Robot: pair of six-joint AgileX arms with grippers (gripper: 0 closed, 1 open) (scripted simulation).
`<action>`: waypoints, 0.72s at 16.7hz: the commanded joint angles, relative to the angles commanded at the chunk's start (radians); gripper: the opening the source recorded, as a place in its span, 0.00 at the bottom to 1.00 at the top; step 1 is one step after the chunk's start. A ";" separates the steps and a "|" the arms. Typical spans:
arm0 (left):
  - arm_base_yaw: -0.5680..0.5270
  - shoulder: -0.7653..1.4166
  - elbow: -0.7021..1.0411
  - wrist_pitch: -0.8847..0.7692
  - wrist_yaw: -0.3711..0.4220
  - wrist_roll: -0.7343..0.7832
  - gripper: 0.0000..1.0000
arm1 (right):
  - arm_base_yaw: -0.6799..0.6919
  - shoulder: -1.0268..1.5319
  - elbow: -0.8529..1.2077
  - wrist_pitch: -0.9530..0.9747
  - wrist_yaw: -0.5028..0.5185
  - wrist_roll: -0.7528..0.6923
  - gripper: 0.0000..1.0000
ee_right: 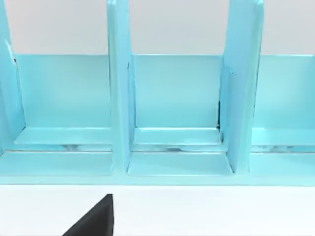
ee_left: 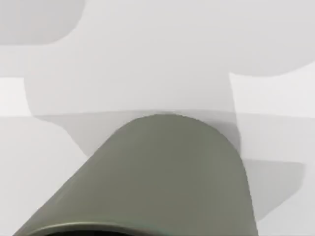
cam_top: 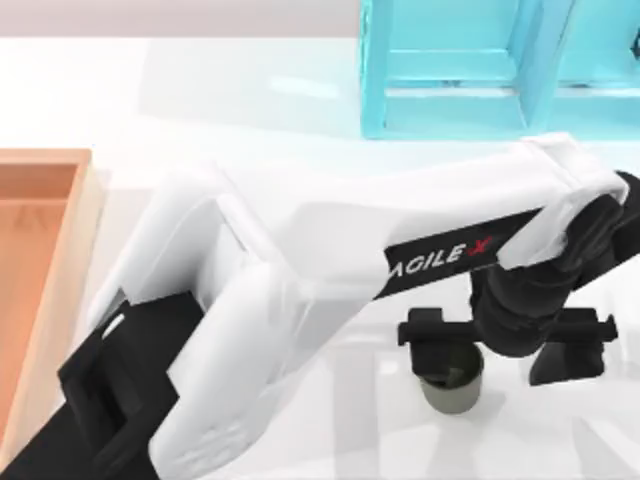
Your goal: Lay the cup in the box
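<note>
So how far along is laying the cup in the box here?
Early. The left pincer has reached across to the cup, which stands upright on the table at its right. No lift is visible. Left: carry it across to the box at the left edge.

The one piece of writing I can read is on my left arm (cam_top: 330, 270): a black band (cam_top: 440, 262) along its white forearm carries "AGILE" in white capitals, followed by a red "X". The lettering runs slanted with the arm, seen from above. Nothing else bears readable text, numbers or signs.
</note>
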 joint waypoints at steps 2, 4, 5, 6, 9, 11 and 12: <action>0.000 0.000 0.000 0.000 0.000 0.000 0.55 | 0.000 0.000 0.000 0.000 0.000 0.000 1.00; 0.000 0.000 0.000 0.000 0.000 0.000 0.40 | 0.000 0.000 0.000 0.000 0.000 0.000 1.00; 0.000 0.000 0.000 0.000 0.000 0.000 0.32 | 0.000 0.000 0.000 0.000 0.000 0.000 1.00; 0.000 0.000 0.000 0.000 0.000 0.000 0.25 | 0.000 0.000 0.000 0.000 0.000 0.000 1.00; 0.000 0.000 0.000 0.000 0.000 0.000 0.02 | 0.000 0.000 0.000 0.000 0.000 0.000 1.00; 0.000 0.000 0.000 0.000 0.000 0.000 0.00 | 0.000 0.000 0.000 0.000 0.000 0.000 1.00; 0.000 0.000 0.000 0.000 0.000 0.000 0.00 | 0.000 0.000 0.000 0.000 0.000 0.000 1.00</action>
